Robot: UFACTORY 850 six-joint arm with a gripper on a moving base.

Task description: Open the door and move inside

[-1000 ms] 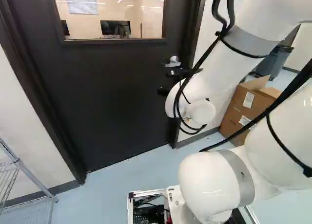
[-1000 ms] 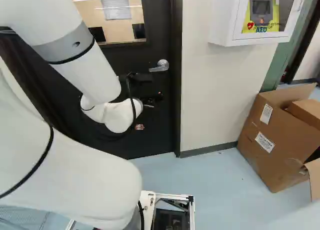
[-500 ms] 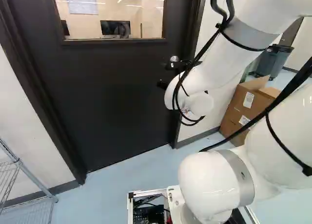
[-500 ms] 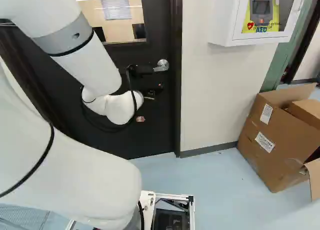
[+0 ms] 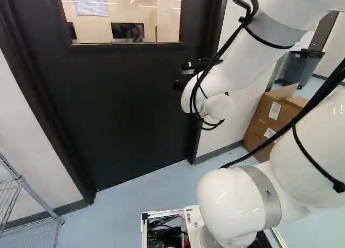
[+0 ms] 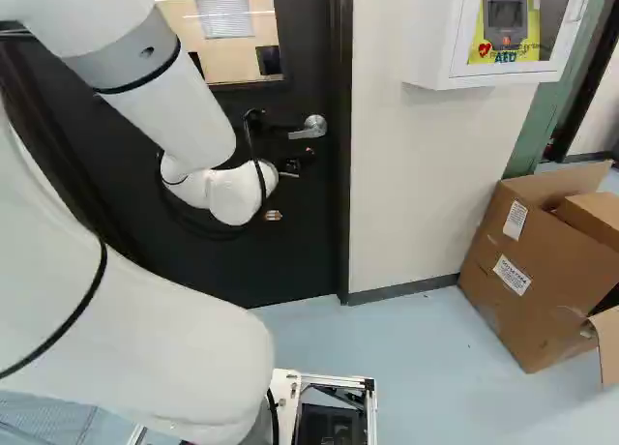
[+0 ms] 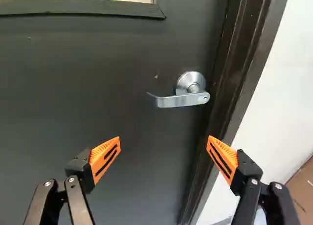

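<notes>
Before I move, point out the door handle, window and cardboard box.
Door handle (image 7: 178, 101), wrist view, on the lever.
Window (image 5: 121, 21), left base view, on the glass.
Cardboard box (image 6: 546, 276), right base view, side panel.

There is one door (image 5: 124, 102) with one window (image 5: 156, 21) and one lever handle (image 7: 183, 101), and through the pane show two monitors (image 5: 128, 31) and one blind (image 5: 90, 2). One robot arm (image 5: 242, 73) carries one claw (image 5: 179, 77), which has two fingers and two orange pads (image 7: 105, 159). Around them are one wall cabinet (image 6: 430, 39) holding one defibrillator (image 6: 505, 24), one large cardboard box (image 6: 503, 300) bearing two white labels (image 6: 515, 221), one smaller cardboard box (image 6: 592, 218) in its opening, one trash bin (image 5: 297, 69) and one wire rack (image 5: 33, 195).
</notes>
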